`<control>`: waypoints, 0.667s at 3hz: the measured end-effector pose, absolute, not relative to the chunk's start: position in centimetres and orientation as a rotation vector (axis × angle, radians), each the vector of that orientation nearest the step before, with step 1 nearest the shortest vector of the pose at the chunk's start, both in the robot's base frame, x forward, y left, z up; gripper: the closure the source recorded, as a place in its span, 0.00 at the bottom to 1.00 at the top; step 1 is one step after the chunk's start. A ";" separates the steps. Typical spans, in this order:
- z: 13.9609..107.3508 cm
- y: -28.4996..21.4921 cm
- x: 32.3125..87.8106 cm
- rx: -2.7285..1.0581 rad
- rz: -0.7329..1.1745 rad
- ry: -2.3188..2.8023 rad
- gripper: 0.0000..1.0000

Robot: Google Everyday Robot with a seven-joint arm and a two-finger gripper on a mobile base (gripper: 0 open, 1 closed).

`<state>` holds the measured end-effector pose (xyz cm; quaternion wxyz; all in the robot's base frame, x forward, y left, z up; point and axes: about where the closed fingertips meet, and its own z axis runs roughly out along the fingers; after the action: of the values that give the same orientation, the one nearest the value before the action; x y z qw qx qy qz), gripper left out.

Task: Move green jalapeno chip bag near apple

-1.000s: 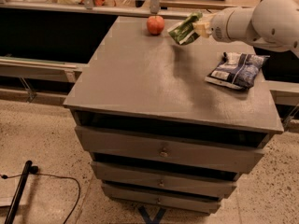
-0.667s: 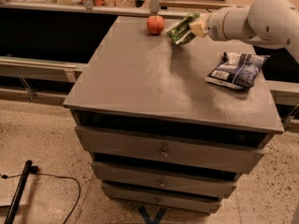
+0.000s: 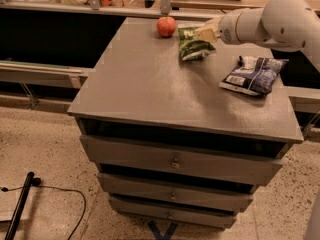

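The green jalapeno chip bag (image 3: 192,47) is at the back of the grey cabinet top (image 3: 150,84), just right of the red-orange apple (image 3: 166,26), with a small gap between them. The bag's lower end rests on the top. My gripper (image 3: 205,33) comes in from the right on the white arm (image 3: 270,19) and is opening at the bag's upper right corner.
A dark blue-and-white chip bag (image 3: 253,74) lies on the right side of the cabinet top, below the arm. The cabinet has several drawers (image 3: 175,161) in front. A counter with rails and objects runs behind it. A black cable (image 3: 55,204) lies on the floor at left.
My gripper has opened and let the green bag down near the apple; the bag now touches the cabinet top. The apple and blue bag have not moved.
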<state>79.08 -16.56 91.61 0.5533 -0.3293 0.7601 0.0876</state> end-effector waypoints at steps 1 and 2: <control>91.4 -16.4 78.9 -0.782 0.211 1.803 0.01; 91.6 -17.5 77.3 -0.764 0.218 1.808 0.00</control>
<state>77.26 -17.46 91.58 0.5509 -0.3228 0.7641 0.0921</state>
